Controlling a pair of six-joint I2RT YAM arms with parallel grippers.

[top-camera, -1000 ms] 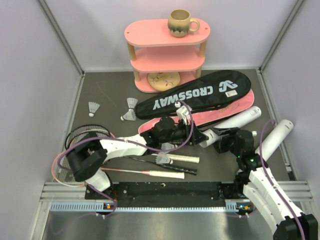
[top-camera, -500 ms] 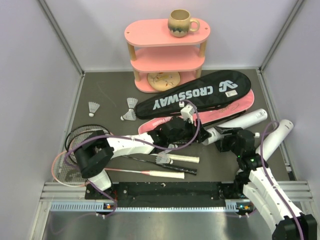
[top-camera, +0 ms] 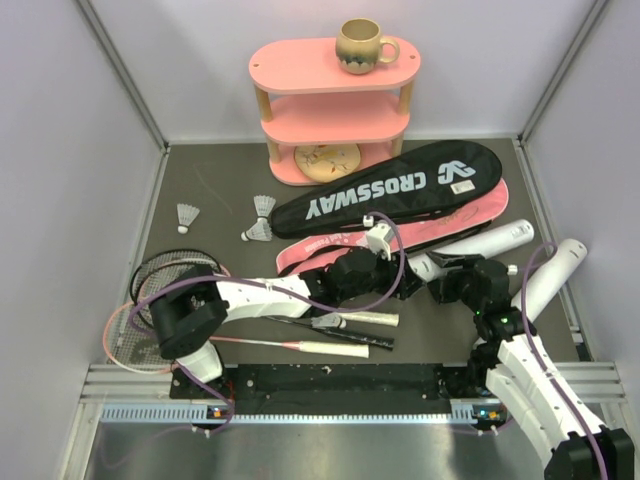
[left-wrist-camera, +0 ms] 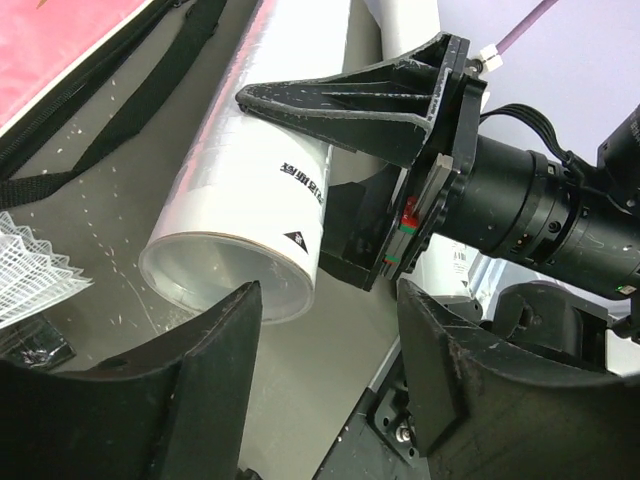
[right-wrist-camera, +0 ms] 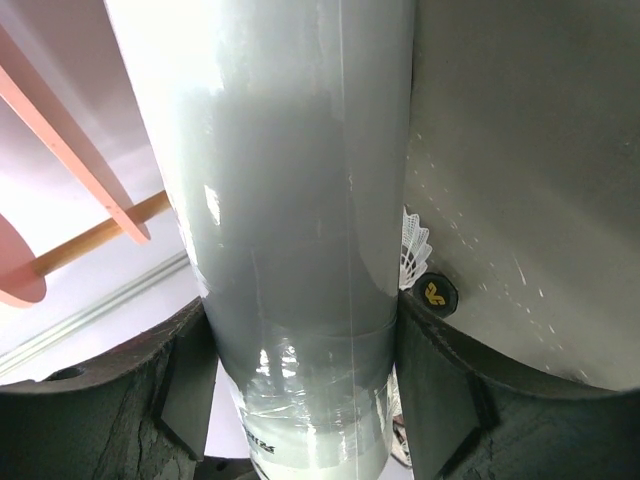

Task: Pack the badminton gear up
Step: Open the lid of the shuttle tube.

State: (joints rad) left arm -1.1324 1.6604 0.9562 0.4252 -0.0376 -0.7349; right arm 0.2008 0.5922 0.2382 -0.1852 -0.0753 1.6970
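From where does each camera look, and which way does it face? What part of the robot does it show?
Top external: above, behind the bases, looking down on the table; left arm and right arm show.
Left wrist: low, facing the open end of the white tube; open left pincer at the bottom.
Right wrist: looks along that tube; the right pincer clamps it.
Shared: all three show this tube.

Three rackets near left — one black-handled (top-camera: pixel 165 268), two pale-handled. Four shuttlecocks (top-camera: pixel 188 215) (top-camera: pixel 264 206) (top-camera: pixel 258 232) (top-camera: pixel 328 321): three far left, one near centre. Two tubes at right — left tube (top-camera: pixel 490 240), right tube (top-camera: pixel 556 272). Two bags mid-scene: black bag (top-camera: pixel 400 190), pink bag (top-camera: pixel 470 215). One shelf (top-camera: pixel 330 72), far; one mug (top-camera: pixel 360 45).
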